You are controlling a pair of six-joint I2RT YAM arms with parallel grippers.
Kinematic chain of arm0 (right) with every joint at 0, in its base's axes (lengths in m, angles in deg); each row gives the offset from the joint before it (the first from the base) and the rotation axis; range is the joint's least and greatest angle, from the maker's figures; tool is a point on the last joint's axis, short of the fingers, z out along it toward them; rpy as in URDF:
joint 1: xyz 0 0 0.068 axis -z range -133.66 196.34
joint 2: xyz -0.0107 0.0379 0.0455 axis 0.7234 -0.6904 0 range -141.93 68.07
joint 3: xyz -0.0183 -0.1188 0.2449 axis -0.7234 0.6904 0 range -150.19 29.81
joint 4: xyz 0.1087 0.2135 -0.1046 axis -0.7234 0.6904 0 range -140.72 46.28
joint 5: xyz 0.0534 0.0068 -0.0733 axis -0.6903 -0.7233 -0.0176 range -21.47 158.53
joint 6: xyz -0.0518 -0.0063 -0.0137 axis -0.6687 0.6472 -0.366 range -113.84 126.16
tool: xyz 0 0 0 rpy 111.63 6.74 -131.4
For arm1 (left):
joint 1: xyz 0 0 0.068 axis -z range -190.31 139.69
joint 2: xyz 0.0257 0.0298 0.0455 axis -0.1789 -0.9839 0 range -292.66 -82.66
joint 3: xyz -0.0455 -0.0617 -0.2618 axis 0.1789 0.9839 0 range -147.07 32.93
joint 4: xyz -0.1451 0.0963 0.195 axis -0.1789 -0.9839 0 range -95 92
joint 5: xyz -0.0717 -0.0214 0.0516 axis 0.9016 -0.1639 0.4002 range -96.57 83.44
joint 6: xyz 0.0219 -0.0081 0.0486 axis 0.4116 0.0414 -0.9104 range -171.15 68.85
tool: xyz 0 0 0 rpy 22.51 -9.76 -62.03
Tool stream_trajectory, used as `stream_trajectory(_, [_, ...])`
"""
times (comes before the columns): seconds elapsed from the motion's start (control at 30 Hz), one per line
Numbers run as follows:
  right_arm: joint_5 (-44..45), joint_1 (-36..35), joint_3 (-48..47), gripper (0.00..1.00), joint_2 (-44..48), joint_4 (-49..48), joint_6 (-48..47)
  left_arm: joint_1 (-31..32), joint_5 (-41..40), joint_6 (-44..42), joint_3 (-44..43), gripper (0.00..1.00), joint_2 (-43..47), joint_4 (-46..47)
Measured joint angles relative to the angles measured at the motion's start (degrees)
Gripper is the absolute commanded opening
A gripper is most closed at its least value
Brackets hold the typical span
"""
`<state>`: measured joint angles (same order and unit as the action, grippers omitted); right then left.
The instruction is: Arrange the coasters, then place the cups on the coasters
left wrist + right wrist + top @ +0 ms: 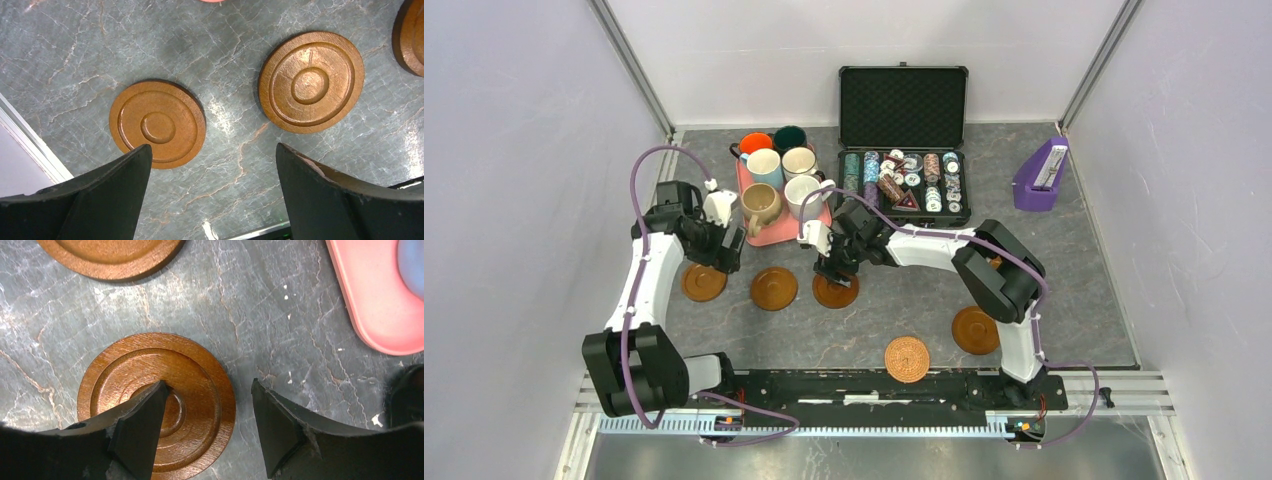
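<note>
**Coasters lined up before the pink tray; cups not yet placed.**

The right gripper hung with jaws parted, gripping nothing. One finger lay over a brown coaster just in front of the pink tray, probably to square it with the middle coaster and the end coaster. The left gripper hovered wide open and empty between those two. Six cups stood bunched on the tray, within reach of both arms. Five coasters showed plainly: three in the row, plus a fourth brown coaster and the woven coaster well away from the tray. A sliver behind the right arm may have been a sixth.
</note>
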<state>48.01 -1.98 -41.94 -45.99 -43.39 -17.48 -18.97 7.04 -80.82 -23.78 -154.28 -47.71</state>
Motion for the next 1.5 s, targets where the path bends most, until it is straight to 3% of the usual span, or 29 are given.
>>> stream_trajectory(0.2, [0.0,-0.4,-1.8,0.71,-1.3,0.1,0.4,0.0,0.2,0.0,0.1,0.97,0.0,-0.8])
stream_trajectory(0.43, [0.0,-0.4,-1.9,0.71,-1.3,0.2,0.4,0.6,3.5,-2.1,3.1,0.83,0.2,-0.7])
stream_trajectory(0.77, [0.2,-0.4,-1.9,0.79,-1.3,0.1,0.4,5.0,2.8,-1.0,8.0,0.83,-4.0,6.4])
stream_trajectory(1.07, [0.0,-0.4,-2.4,0.85,-1.3,0.9,1.6,-7.3,3.2,-1.7,1.8,0.79,-8.8,5.6])
stream_trajectory(1.23, [-0.3,-0.4,-4.6,0.90,-1.2,1.6,2.7,-14.2,2.9,-5.4,-3.1,0.82,-14.1,4.6])
stream_trajectory(1.5, [-0.5,-0.4,-6.0,0.94,-0.4,1.9,2.8,-16.1,1.4,-11.4,-5.1,0.72,-22.7,4.5])
